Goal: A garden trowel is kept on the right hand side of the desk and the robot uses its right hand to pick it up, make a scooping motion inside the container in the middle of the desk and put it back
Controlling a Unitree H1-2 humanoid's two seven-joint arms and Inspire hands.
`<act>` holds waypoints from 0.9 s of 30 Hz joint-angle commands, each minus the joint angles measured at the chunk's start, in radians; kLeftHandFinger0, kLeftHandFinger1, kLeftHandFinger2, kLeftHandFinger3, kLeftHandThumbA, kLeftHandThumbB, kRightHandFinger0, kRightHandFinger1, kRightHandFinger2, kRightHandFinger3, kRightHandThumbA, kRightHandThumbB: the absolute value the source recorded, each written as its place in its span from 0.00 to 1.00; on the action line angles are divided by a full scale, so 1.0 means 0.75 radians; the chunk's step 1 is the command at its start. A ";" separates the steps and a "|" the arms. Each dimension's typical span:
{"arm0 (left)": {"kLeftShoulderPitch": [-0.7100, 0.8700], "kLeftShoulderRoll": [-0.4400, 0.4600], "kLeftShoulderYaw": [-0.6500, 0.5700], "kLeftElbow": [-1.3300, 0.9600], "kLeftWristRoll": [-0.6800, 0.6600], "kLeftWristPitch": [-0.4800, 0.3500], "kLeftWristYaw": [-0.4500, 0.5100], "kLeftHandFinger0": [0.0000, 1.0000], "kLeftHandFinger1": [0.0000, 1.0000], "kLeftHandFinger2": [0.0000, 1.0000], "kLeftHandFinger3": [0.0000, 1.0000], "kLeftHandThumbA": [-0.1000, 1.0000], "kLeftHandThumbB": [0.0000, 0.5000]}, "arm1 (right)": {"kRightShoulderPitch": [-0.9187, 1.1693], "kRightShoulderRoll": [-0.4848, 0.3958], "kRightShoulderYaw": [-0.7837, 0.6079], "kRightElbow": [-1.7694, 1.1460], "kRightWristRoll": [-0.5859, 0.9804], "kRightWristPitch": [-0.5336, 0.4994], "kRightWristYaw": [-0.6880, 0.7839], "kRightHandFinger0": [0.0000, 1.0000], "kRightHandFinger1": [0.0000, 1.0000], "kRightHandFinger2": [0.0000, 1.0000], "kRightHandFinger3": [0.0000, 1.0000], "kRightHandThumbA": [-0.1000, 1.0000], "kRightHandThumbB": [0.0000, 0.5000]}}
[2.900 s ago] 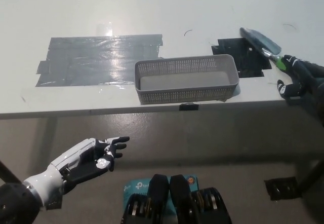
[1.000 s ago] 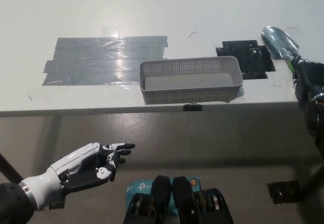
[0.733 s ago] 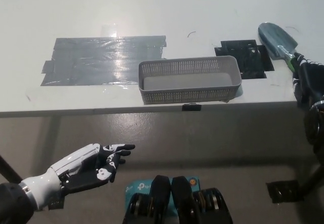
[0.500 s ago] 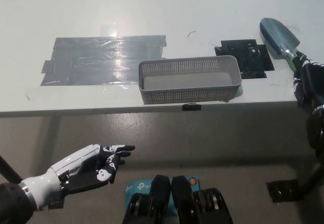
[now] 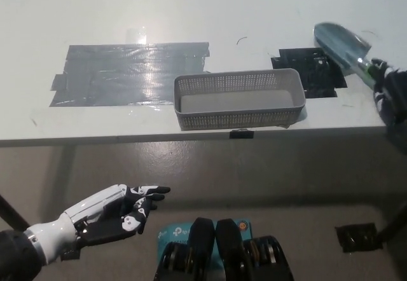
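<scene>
Head cam, near to far: left hand (image 5: 117, 208) hangs below the desk edge at lower left, fingers loosely spread, holding nothing, just idle. Basket (image 5: 238, 98) sits mid desk near the front edge, looks empty afaict, touching the grey tape (image 5: 130, 72) patch on its left. Right hand (image 5: 393, 93) is at the far right edge of frame, clenched round the trowel (image 5: 341, 44) handle, blade sticking out up and to the left over the black tape (image 5: 310, 70) patch. Can't tell if the blade tip is touching the desk (image 5: 210, 7) or just off it, looks lifted imo.

So the step is carrying it over to the basket. To do it well: keep the grip firm so the handle doesn't twist, lift enough to clear the basket's right wall, then tip the blade down into the open middle. Wall is thin mesh, prob light, so a bump would shove the whole thing sideways.
</scene>
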 commanded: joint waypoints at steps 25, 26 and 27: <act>-0.023 0.013 0.028 0.027 0.074 -0.005 -0.068 1.00 1.00 1.00 1.00 1.00 0.41 | 0.034 -0.275 -0.109 -0.810 0.050 -0.362 0.410 0.00 0.21 0.58 0.58 0.00 0.03; -0.024 0.013 0.028 0.020 0.075 0.004 -0.066 1.00 1.00 1.00 1.00 1.00 0.39 | 0.043 -0.285 -0.103 -0.848 0.042 -0.355 0.455 0.00 0.25 0.65 0.66 0.00 0.06; -0.024 0.014 0.028 0.014 0.077 0.011 -0.065 1.00 1.00 1.00 1.00 1.00 0.38 | 0.051 -0.285 -0.103 -0.850 0.031 -0.389 0.439 0.00 0.25 0.66 0.66 0.00 0.12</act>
